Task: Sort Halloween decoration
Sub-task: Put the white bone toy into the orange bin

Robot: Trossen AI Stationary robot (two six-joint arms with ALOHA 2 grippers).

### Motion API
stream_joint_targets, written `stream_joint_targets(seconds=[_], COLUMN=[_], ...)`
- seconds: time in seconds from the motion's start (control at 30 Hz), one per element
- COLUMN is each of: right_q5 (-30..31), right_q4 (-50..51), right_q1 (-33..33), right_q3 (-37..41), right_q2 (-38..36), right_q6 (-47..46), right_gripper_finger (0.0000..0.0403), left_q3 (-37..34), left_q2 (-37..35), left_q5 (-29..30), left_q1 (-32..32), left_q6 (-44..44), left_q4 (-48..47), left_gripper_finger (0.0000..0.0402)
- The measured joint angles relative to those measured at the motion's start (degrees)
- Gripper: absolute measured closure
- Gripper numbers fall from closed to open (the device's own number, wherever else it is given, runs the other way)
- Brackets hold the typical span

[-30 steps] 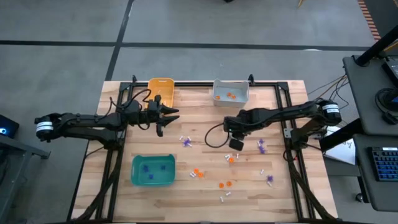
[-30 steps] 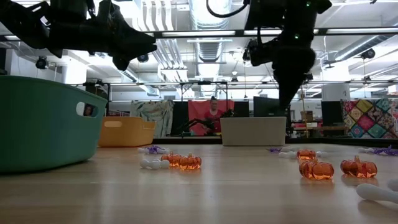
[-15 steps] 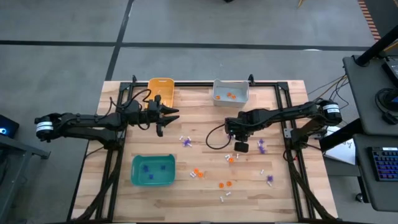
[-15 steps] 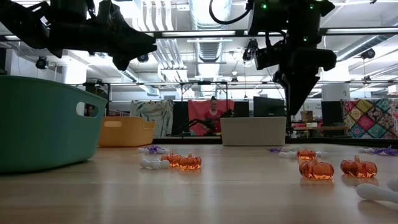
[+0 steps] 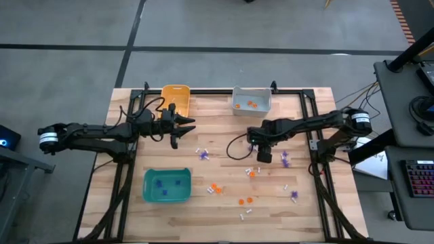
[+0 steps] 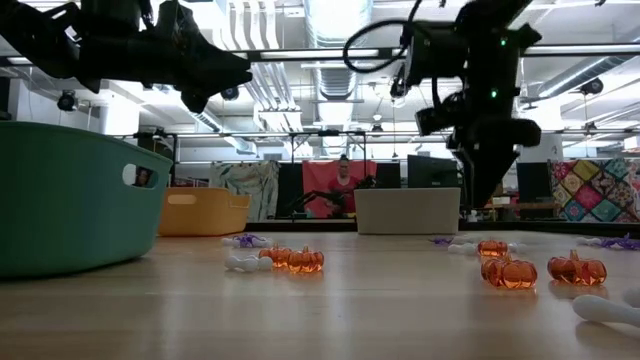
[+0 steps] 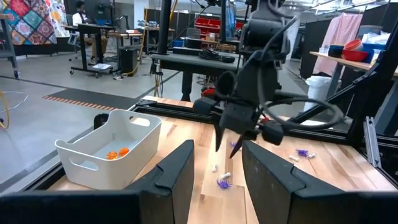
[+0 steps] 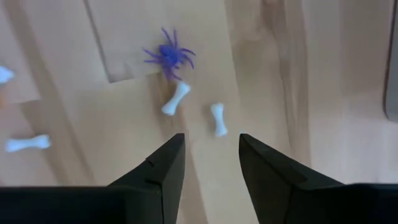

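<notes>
Right gripper: jaws apart, empty, above table.
Below it: two small white plastic bones, purple plastic spider.
Left gripper: parted, empty, raised beside orange-yellow plastic bin.

Purple, orange, white trinkets scattered on table, seemingly flat.

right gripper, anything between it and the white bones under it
Nothing visible. The right gripper hangs open above bare wood, and two white bones lie just ahead of its fingers with a purple spider beyond them. No bin or cable crosses that gap.
</notes>
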State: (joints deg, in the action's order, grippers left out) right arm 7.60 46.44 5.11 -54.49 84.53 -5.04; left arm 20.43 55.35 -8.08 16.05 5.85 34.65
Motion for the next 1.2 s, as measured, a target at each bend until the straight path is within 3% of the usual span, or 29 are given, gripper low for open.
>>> stream_joint_targets(seconds=[0.4, 0.77, 1.2], right_q5=[-0.2, -0.6, -4.0], right_q4=[-8.5, -10.4, -10.9], right_q1=[3.9, 4.4, 6.0], right_q3=[5.2, 6.0, 6.1], right_q2=[0.5, 7.7, 8.4], right_q6=[5.1, 6.2, 6.3], right_gripper_finger=[0.0280, 0.0286, 0.0389], left_q3=[0.0, 0.0, 0.0], left_q2=[0.0, 0.0, 0.0], left_q5=[0.0, 0.0, 0.0], left_q1=[0.0, 0.1, 0.1], left_q6=[0.0, -0.4, -0.6], left_q4=[0.0, 0.1, 0.1], left_gripper_finger=[0.0283, 0.0283, 0.0283])
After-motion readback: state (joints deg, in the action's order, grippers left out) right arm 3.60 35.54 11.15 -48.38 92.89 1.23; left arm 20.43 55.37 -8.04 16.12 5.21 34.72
